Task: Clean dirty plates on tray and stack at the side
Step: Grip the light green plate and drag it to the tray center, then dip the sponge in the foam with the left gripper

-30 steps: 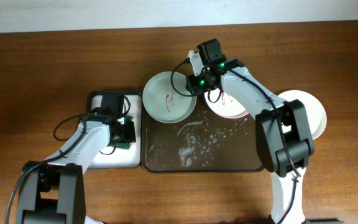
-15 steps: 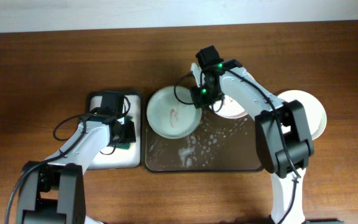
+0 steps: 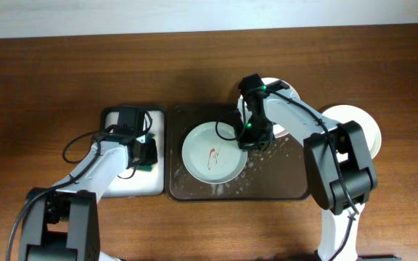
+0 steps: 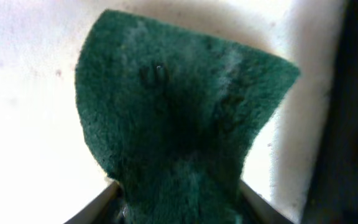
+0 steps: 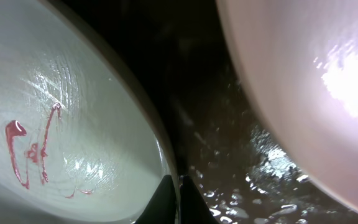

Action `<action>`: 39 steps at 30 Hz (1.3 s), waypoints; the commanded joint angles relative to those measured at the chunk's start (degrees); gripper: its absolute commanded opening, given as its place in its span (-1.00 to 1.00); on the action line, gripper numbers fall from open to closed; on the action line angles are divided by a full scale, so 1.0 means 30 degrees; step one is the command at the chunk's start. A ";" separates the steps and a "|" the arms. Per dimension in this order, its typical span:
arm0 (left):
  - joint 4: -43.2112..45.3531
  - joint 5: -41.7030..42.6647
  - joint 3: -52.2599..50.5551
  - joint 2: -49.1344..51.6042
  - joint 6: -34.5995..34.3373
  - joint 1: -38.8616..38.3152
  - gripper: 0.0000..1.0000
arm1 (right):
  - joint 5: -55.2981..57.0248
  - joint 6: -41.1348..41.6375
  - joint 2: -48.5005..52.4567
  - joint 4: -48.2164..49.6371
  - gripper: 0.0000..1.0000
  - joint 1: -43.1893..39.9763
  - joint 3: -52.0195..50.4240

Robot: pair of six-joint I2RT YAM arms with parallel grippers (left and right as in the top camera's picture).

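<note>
Pale green and glossy, the rim of a round shallow plate [image 5: 73, 124] with a red scribble is being pinched by the right jaws, which are gripping its far right edge. This plate is lying flat inside the large dark brown rectangular tray [image 3: 281, 174], left of centre. It is spreading leftward from those jaws toward the other arm, and being round it has no long axis.

The left jaws are squeezing a dark green scouring sponge [image 4: 179, 124] and hanging over the small white sponge tray [image 3: 140, 187], just beside the big tray's left edge. That is making the left arm the nearer one for wiping, with the scribble lying to its right.

A round white plate [image 3: 281, 86] is sitting at the tray's far right corner, mostly hidden under the right arm; any marks on it cannot be made out. Another pale round plate [image 3: 361, 127] is resting on the brown wooden desk [image 3: 49, 72], right of the tray and partly covered.
</note>
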 commanded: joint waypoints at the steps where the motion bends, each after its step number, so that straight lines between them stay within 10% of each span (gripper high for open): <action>1: 0.0656 -0.0080 -0.0138 -0.0255 -0.0029 0.0087 -0.95 | 0.0532 0.0328 0.0182 0.0007 -0.92 0.0124 -0.0794; 28: 0.0605 -0.0160 -0.0058 -0.5712 0.0976 0.0102 -1.00 | 0.0539 0.0321 0.0182 0.0364 -0.92 0.0124 -0.0794; 39: 0.2331 -0.4648 -0.0058 -0.5727 0.0984 0.0102 -1.00 | 0.0539 0.0321 0.0182 0.0379 -0.92 0.0124 -0.0794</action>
